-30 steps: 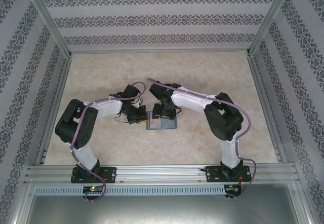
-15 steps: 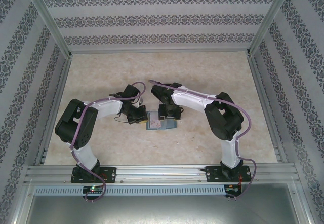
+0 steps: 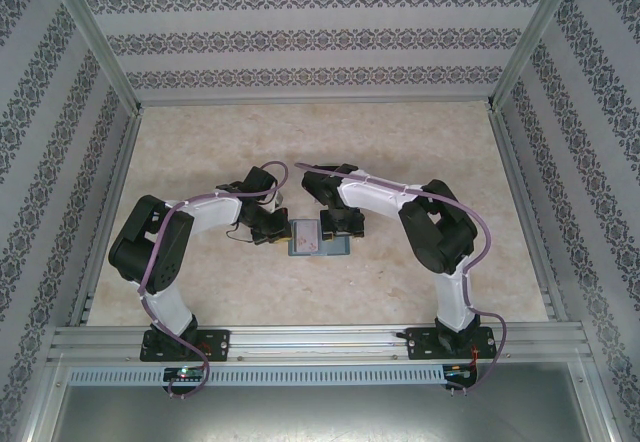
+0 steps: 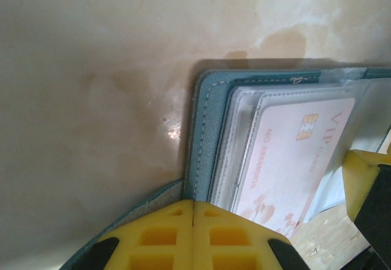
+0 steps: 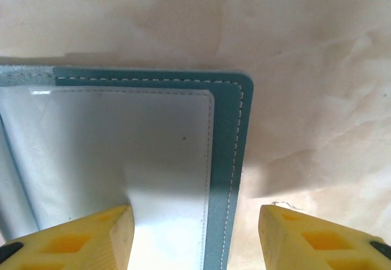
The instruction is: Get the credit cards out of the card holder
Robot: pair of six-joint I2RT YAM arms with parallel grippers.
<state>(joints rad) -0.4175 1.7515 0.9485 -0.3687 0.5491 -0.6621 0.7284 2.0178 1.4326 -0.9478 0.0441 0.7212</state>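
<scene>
The teal card holder [image 3: 320,247] lies open on the table between the two arms. In the left wrist view a pale pink credit card [image 4: 299,160] sits in a clear inner pocket of the card holder [image 4: 206,123]. My left gripper [image 3: 279,230] is shut, and the holder's stitched left edge runs straight into the seam of the left gripper [image 4: 194,207]. My right gripper [image 3: 336,229] is over the holder's right half. In its own view the right gripper [image 5: 195,212] stands open astride the teal border [image 5: 233,160], one finger on the clear pocket, the other over the table.
Beige marble-patterned tabletop [image 3: 420,152] stretches around the holder, fenced by aluminium rails and patterned walls [image 3: 320,37]. A yellow finger of the right gripper [image 4: 365,181] shows at the right edge of the left wrist view, close to the pink card.
My right gripper has slid a little to the right and nearer, onto the holder's right half. The left arm and the holder have stayed put.
</scene>
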